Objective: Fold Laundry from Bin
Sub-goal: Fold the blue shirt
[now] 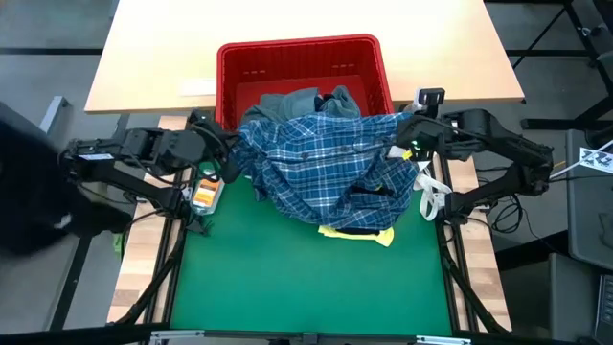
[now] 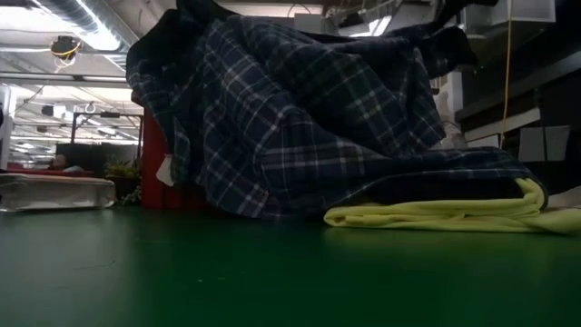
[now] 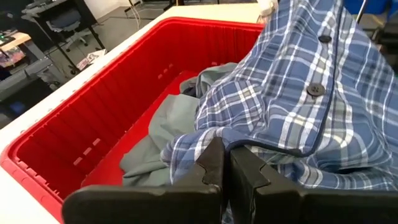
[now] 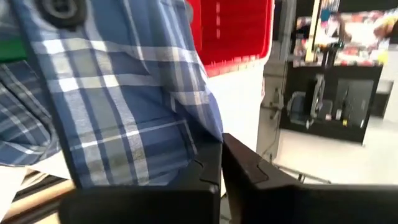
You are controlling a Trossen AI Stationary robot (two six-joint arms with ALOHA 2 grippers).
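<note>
A blue-white plaid shirt is stretched between my two grippers, in front of the red bin. My left gripper is shut on its left end and my right gripper on its right end. The shirt's lower part sags onto the green mat and covers part of a flat yellow garment. Inside the bin lie a grey-blue garment and a dark one. My left gripper pinches an edge of the plaid shirt between its two shut fingers, coming from the table's left and slanting down. The cloth rises from the fingers and runs toward the other arm. My right gripper pinches a shirt edge between its shut fingers, coming from the table's right and slanting down. The cloth hangs in folds beside the fingers, and its lower part rests on the mat.
The green mat lies bare toward the near edge. An orange-and-white object sits by the mat's left edge and a white one by its right edge. The bin stands on a wooden table beyond the mat.
</note>
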